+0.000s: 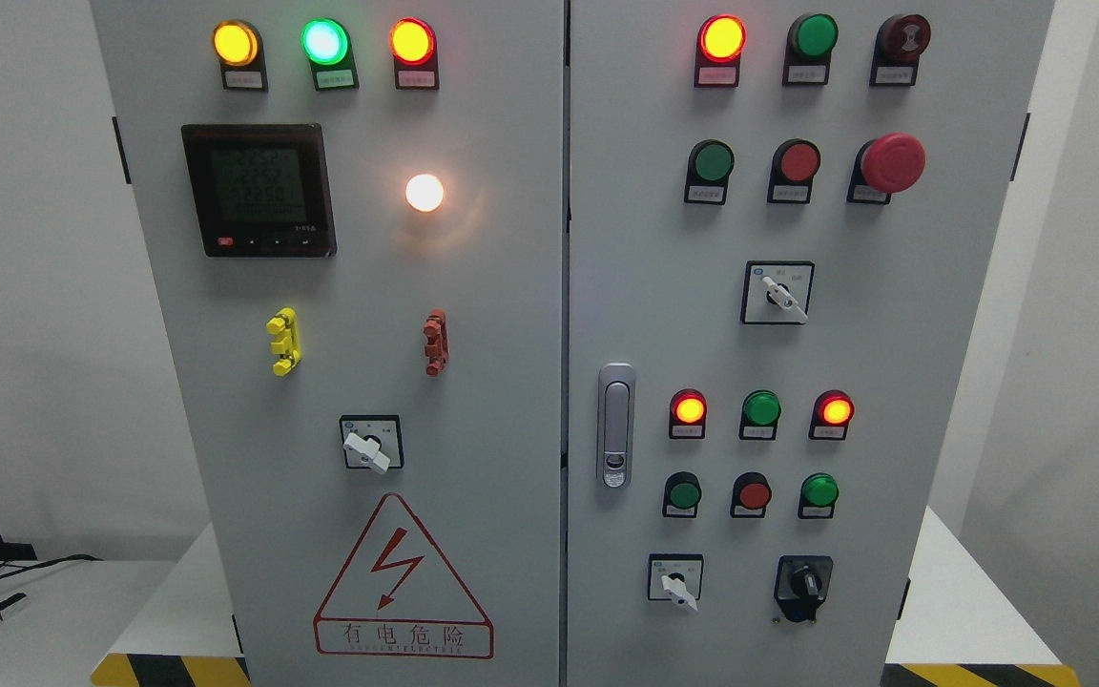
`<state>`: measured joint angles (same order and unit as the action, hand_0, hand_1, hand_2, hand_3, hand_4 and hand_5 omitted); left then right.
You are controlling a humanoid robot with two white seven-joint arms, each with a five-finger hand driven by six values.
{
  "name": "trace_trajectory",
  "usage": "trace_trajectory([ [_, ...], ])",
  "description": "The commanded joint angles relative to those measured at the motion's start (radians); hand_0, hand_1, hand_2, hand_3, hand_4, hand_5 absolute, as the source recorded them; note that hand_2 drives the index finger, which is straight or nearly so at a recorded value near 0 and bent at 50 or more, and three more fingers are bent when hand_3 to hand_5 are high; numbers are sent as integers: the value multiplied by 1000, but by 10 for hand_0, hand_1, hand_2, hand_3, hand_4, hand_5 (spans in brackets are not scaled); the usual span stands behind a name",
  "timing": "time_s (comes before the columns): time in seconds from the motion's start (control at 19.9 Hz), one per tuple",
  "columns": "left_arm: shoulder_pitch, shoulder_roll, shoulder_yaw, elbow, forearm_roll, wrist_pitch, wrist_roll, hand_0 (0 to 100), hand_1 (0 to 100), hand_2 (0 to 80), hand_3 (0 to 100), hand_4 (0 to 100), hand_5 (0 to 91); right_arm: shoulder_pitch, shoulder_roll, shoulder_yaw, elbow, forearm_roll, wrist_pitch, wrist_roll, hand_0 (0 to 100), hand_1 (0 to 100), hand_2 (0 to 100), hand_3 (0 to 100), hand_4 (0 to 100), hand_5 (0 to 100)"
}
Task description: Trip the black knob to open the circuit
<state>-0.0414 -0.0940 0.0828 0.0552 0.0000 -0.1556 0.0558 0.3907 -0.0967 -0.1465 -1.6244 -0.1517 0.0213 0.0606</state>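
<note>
The black knob (804,581) sits at the lower right of the grey cabinet's right door (893,382), on a black square base, its handle pointing roughly straight up. To its left is a white selector switch (676,583) turned down to the right. Neither of my hands shows in the head view.
The right door carries lit red lamps (721,38), green and red push buttons, a big red mushroom stop button (892,161), another white selector (782,295) and a metal door handle (615,425). The left door (511,429) has a meter (259,189), lamps and a warning triangle (403,578).
</note>
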Motion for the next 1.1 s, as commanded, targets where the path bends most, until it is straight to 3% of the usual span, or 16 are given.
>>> trace_trajectory([
  [0.0, 0, 0, 0, 0, -31, -1, -1, 120, 389, 0, 0, 0, 0, -165, -23, -28, -147, -2, 42, -27, 196, 609, 444, 771, 685, 600],
  [0.35, 0, 0, 0, 0, -31, -1, -1, 120, 389, 0, 0, 0, 0, -294, -24, -45, -147, 3, 88, -31, 204, 616, 455, 781, 692, 617],
  [0.75, 0, 0, 0, 0, -31, -1, -1, 120, 389, 0, 0, 0, 0, -368, -38, -44, -152, 3, 126, -38, 219, 613, 458, 785, 704, 640],
  [1.05, 0, -1, 0, 0, -31, -1, -1, 120, 389, 0, 0, 0, 0, -438, -18, -38, -152, 3, 186, -38, 225, 614, 460, 800, 715, 664],
])
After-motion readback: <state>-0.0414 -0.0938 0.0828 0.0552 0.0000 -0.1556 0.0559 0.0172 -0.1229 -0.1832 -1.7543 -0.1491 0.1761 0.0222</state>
